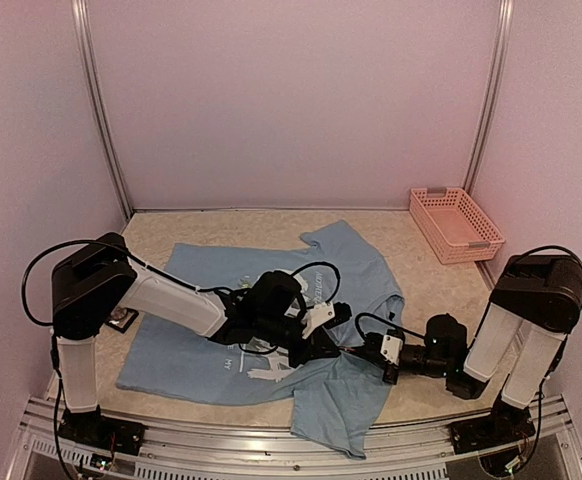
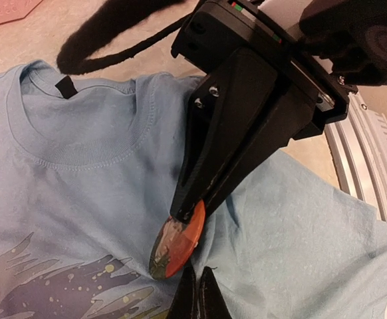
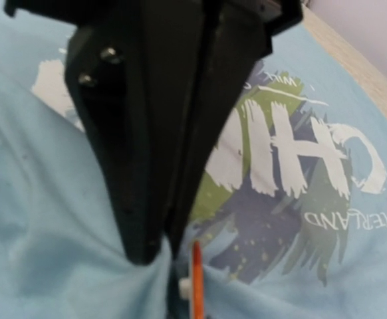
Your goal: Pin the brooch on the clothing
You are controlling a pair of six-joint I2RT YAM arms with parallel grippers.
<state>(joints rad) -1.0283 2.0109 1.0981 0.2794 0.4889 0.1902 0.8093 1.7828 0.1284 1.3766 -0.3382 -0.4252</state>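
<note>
The clothing [image 1: 196,365] is a light blue T-shirt lying flat on the table, its white lettering and green streaks plain in the right wrist view [image 3: 293,166]. The brooch [image 2: 173,247] is a round orange-red disc with a dark picture on its face. It stands on edge against the chest, just below the collar [image 2: 87,153]. My right gripper [image 2: 188,211] is shut on the brooch's upper rim. My left gripper [image 2: 195,284] is shut on a small puckered fold of the shirt right beside the brooch. In the right wrist view the brooch [image 3: 197,282] shows edge-on next to the left gripper [image 3: 155,256].
A pink basket [image 1: 456,222] stands at the back right by the wall. A small dark object [image 1: 123,320] lies on the table behind the left arm. A metal rail [image 1: 271,452] runs along the front edge. Black cables [image 2: 107,36] loop above the shirt.
</note>
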